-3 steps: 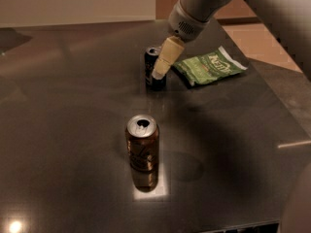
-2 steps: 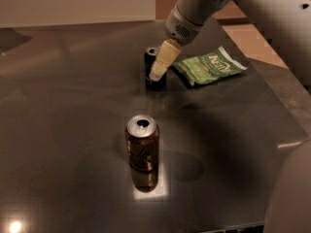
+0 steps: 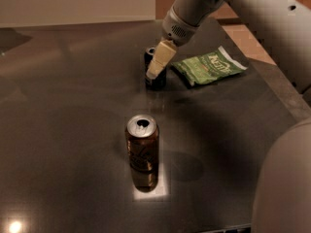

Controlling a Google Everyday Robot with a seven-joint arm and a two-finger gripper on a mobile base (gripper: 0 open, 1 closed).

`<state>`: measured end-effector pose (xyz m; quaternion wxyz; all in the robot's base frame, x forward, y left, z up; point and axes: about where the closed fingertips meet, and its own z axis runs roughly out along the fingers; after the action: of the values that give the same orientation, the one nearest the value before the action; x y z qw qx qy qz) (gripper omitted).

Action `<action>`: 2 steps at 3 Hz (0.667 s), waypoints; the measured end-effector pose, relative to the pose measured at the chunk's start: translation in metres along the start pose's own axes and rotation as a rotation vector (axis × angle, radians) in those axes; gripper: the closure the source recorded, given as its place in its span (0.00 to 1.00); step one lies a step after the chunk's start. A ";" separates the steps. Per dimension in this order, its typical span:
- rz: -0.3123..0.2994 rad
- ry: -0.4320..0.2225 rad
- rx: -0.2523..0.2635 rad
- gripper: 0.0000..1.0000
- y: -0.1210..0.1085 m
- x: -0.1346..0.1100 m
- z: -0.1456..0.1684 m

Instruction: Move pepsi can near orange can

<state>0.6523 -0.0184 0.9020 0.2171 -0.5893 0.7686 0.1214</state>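
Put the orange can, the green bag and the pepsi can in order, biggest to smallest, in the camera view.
1. The orange can and the green bag look about alike; the can is nearer, so no ranking.
2. The pepsi can looks smallest, though it is farther away and partly behind the gripper, which is right at it.

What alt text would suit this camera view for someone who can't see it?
A robot arm's end effector is down at a dark pepsi can toward the back of a dark table, beside a green snack bag. An orange can stands upright, apart, nearer the camera.
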 end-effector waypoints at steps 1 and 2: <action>-0.005 -0.012 -0.012 0.39 0.002 -0.002 0.000; -0.023 -0.034 -0.036 0.62 0.010 -0.006 -0.003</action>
<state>0.6435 -0.0120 0.9070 0.2210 -0.5998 0.7556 0.1428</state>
